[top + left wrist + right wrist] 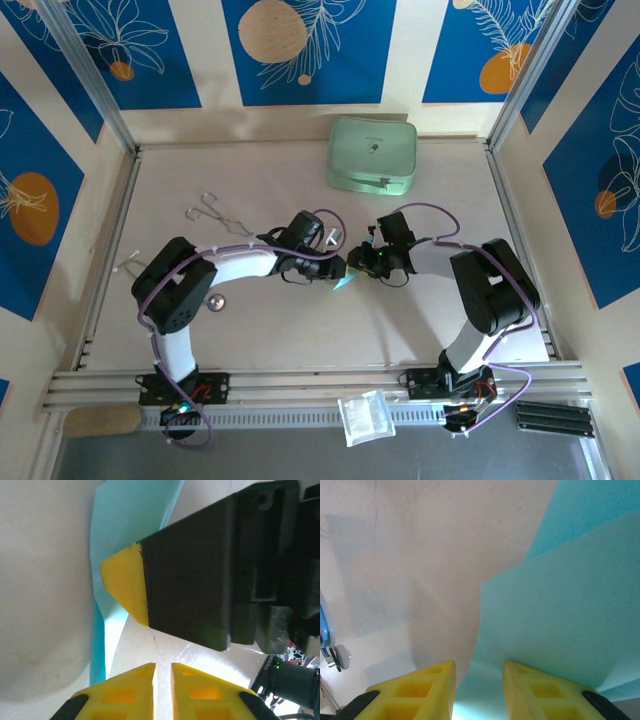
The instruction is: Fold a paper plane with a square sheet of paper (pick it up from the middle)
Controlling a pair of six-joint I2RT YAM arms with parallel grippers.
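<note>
The left arm (235, 265) bends at the elbow and reaches right. Its pincer (163, 680) is barely parted, with nothing in the slit. One square sheet of paper (342, 284) sits mid-counter (300, 340), between the two pincers. The right arm (480, 275) reaches left, its pincer (479, 690) open astride the sheet's edge. One mint-green case (371, 154) stands behind.

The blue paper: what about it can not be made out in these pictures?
Top view: the paper is mostly hidden under the left gripper and the right gripper; its folds cannot be read.
Left wrist view: the right gripper's dark body covers part of it; the top edge cuts it off.
Right wrist view: it runs past the top and right edges; whether the fingers touch it is unclear.
</note>
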